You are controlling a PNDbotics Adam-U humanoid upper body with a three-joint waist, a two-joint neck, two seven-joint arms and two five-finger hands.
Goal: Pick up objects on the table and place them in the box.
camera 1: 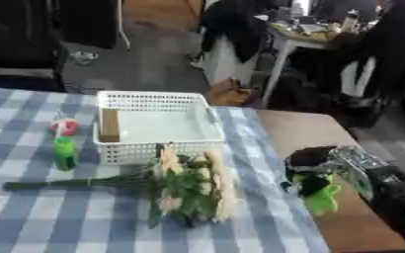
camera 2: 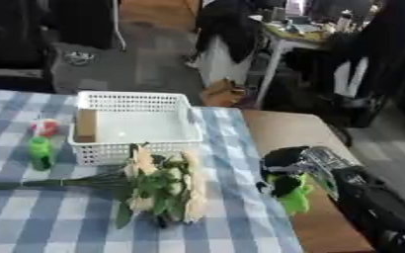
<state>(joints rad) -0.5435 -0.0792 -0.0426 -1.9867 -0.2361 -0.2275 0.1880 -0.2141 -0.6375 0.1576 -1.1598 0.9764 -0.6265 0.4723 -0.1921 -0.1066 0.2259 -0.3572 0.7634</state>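
Your right robot hand (camera 1: 314, 170) sits at the right side of the worktop (camera 1: 305, 129), over the bare brown wood just off the edge of the blue-and-white checked cloth (camera 1: 33, 217). Its fingers are curled round a small bright green toy (camera 1: 323, 196), which hangs below the black palm with its lower part pointing toward you. The silver and black forearm runs off toward the lower right corner. Your left robot hand shows in neither eye view.

The white plastic mesh basket (camera 1: 154, 101) stands on the cloth near the far middle of the worktop, well apart from the held toy. Inside it, a tan wooden block (camera 1: 110, 124) lies against the left wall; the rest of the basket floor is bare white.

Just in front of the basket lies a bouquet of pale cream artificial flowers (camera 1: 188, 185) with green leaves, its blooms touching or nearly touching the basket's near wall and its long dark stem (camera 1: 59, 184) stretching left across the cloth.

To the left of the basket stands a small green bottle-shaped object (camera 1: 64, 153), upright, with a thin pale stick rising from it. Just behind that sits a small red and white round thing (camera 1: 63, 125), too blurred to name.
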